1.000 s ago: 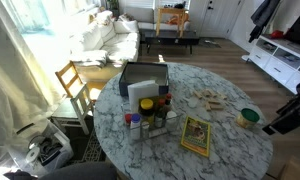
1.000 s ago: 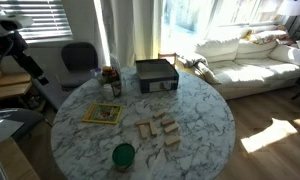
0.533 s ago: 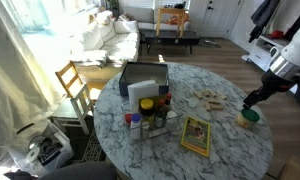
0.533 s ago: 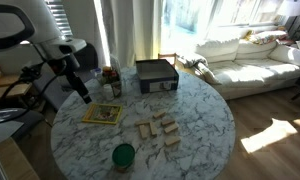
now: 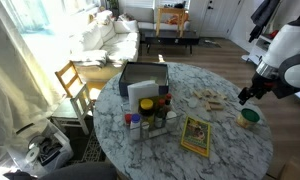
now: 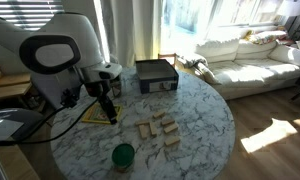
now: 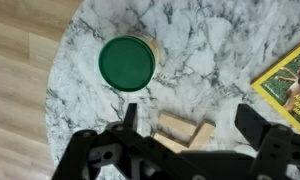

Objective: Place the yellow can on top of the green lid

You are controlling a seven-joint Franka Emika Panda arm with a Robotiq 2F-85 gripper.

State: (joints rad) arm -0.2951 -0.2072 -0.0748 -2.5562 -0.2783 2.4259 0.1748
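— Yellow can (image 5: 249, 115): where do we have it?

— Out by the rim of the marble table (image 7: 220, 30), at about 5 o'clock from the gripper (image 5: 244, 97) in an exterior view. In the wrist view the green lid (image 7: 126, 62) lies flat at roughly 10 o'clock from the picture's middle. Only a pale yellow sliver shows at the lid's 1 o'clock edge, touching it.

— So is the can under the lid or beside it?

— Under it; the lid hides most of it from above. So the can is not on top of the lid yet.

— And the jaws?

— Spread wide, with nothing held. The gripper hangs above the table, the wooden blocks (image 7: 185, 130) show in the gap in the wrist view, and the yellow-green booklet (image 7: 290, 75) lies off at 3 o'clock.

— Then we judge this to be the approach, with no grasp made.

— Agreed. Next, we think, the gripper has to travel toward 10 o'clock in the wrist view, centre over the pair and come down. Since the can is beneath the lid, we would need to part them first.
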